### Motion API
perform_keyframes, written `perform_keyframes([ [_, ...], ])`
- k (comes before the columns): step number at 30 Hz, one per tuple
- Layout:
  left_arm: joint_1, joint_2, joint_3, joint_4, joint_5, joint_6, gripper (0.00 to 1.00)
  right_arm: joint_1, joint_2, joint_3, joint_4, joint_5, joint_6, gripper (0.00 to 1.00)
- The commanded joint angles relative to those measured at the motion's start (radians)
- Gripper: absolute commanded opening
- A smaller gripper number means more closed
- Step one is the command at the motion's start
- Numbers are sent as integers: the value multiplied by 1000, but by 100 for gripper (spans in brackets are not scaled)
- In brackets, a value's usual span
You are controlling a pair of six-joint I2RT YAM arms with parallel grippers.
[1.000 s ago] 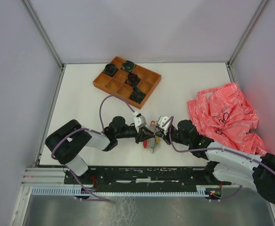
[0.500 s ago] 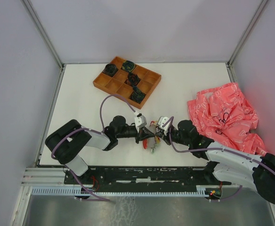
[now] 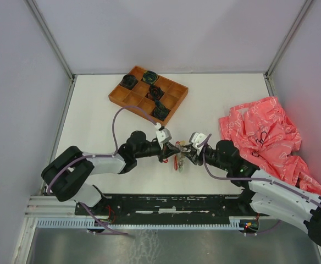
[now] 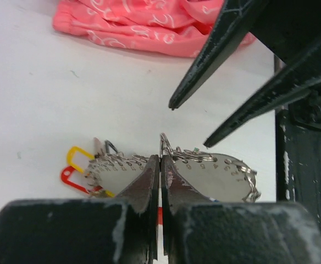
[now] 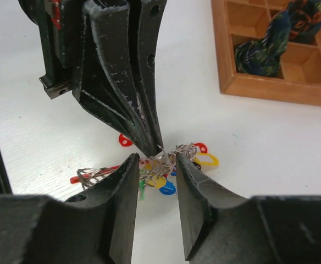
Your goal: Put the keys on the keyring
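Observation:
The keyring's grey metal plates [image 4: 215,177], with numbered holes and wire rings, hang above the white table. Its red part [image 5: 94,175] shows beneath. Keys with yellow [image 4: 79,157], red [image 4: 71,177], blue [image 5: 167,188] and green [image 5: 143,190] tags hang in the bundle [image 3: 179,160]. My left gripper [image 4: 160,160] is shut on a thin wire ring at the plates' edge. It shows in the top view [image 3: 170,148] and the right wrist view [image 5: 155,144]. My right gripper [image 5: 156,165] is open, its fingers either side of the bundle, facing the left gripper [image 3: 188,152].
An orange wooden compartment tray [image 3: 120,94] with dark coiled bundles stands at the back left, its corner in the right wrist view [image 5: 226,82]. A crumpled pink cloth [image 3: 262,132] lies at the right. Walls close the table at the back and sides.
Both grippers and the key bundle have shifted a little away from the near edge. The left has shut on the ring and the right arm has moved slightly right.

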Motion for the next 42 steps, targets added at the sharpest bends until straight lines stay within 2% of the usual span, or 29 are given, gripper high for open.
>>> perform_keyframes([
  [1,38,-86,93,-61,-121,63,3,-3,-32,79,-24,61,0,42],
  [6,127,-160,108,-125,-186,73,3,-3,11,134,-69,67,0,46],
  [14,272,-303,85,-268,-396,123,3,-3,172,200,-48,21,20,50],
  [18,287,-344,38,-311,-467,157,3,8,340,259,-30,-3,51,48],
  [29,314,-350,-72,-312,-622,38,3,109,735,431,81,26,51,47],
  [42,316,-339,-65,-335,-613,22,3,142,924,532,14,109,26,40],
])
